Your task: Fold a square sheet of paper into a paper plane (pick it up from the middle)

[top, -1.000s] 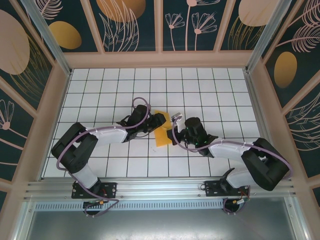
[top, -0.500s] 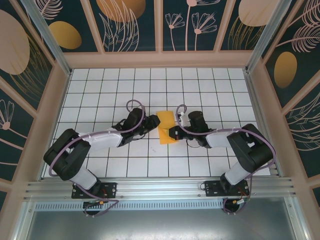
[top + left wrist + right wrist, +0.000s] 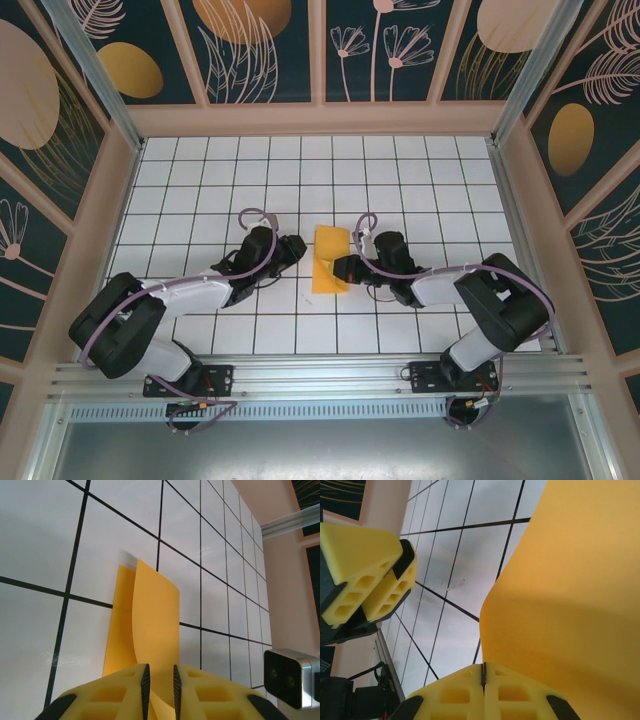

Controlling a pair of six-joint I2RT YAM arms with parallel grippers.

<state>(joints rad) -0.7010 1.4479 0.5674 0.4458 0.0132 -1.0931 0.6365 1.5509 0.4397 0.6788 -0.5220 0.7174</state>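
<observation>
Right gripper (image 3: 343, 268) is clamped on the paper sheet (image 3: 328, 258), pads pressed flat together at the sheet's right edge, lower half. In the right wrist view the orange layer curls up out of the pad seam. Left gripper (image 3: 297, 248) is just left of the sheet, apart from it, jaws at a narrow slit with nothing in them. The sheet sits mid-frame in the top view on the white grid table (image 3: 200, 170), folded to a tall narrow rectangle, top layer bowed up.

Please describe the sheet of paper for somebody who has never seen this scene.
On the white tiled table, near its middle, sits the sheet of paper, folded over. It is the one orange-yellow thing on the tiles.
</observation>
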